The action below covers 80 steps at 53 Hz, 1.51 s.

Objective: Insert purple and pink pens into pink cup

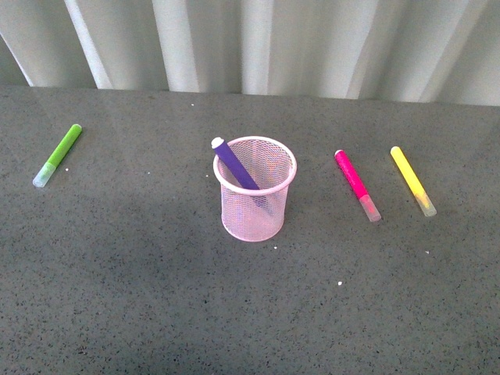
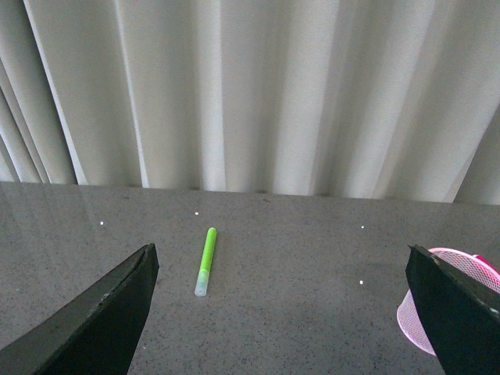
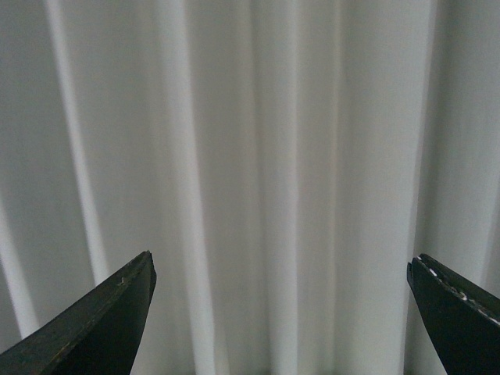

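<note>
Checked the pink pen [image 1: 357, 185] first. Found lying flat on the table [image 1: 156, 312], right of the pink cup [image 1: 266, 223] and apart from it, toward the table's right edge. Read its long axis as running from the far edge toward the near edge, skewed slightly rightward at the near end, frosted cap nearest the near edge. Found the purple pen [image 1: 234, 166] inside the cup, leaning on the rim, white tip up toward the far-left. Judged half the task done, pink pen outstanding.

Saw neither arm in the front view. Found the left gripper [image 2: 280, 266] with fingers spread wide and nothing between them, looking over the table's left part at the green marker [image 2: 205, 262]. Found the right gripper [image 3: 281, 269] likewise spread and empty, facing only the curtain [image 3: 273, 117]; no table or pen in its view. Judged the right arm the nearer to the pink pen, given the pen's place on the right side. Expect a need to come down to the table and set the fingers across the pen's axis, clear of the yellow marker [image 1: 413, 181] lying near, roughly parallel, closer to the right edge.

Counted four markers (one purple, one pink, one green, one yellow), one cup, two grippers.
</note>
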Tool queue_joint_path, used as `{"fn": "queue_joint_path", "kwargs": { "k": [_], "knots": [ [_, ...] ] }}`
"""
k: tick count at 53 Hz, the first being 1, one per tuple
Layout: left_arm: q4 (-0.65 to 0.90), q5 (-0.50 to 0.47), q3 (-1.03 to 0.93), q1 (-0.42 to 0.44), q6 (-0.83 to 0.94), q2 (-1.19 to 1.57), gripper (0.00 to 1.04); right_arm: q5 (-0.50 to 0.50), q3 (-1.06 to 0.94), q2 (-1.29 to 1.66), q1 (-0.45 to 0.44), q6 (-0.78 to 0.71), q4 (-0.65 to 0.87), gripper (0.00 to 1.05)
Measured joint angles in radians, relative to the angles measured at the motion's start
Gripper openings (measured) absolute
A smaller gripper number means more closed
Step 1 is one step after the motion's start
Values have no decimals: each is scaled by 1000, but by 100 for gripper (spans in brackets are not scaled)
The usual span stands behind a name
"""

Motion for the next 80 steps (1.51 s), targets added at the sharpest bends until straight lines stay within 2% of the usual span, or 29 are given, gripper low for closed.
{"fn": "queue_joint_path", "kwargs": {
  "k": [7, 13, 17, 24, 34, 49, 80],
  "knots": [
    [0, 0, 0, 0, 0, 0, 98, 93, 251, 359, 9, -27, -106, 98],
    [0, 0, 0, 0, 0, 0, 98, 114, 500, 726, 40, -28, -333, 98],
    [0, 0, 0, 0, 0, 0, 98, 117, 595, 866, 63, -27, -438, 98],
    [0, 0, 0, 0, 0, 0, 98, 85, 706, 1011, 99, -4, -576, 98],
    [0, 0, 0, 0, 0, 0, 98, -13, 880, 1190, 168, 79, -838, 98],
    [0, 0, 0, 0, 0, 0, 98, -53, 964, 1273, 212, 159, -944, 98],
    [0, 0, 0, 0, 1, 0, 98, -65, 1108, 1370, 225, 230, -1035, 98]
  ]
}}
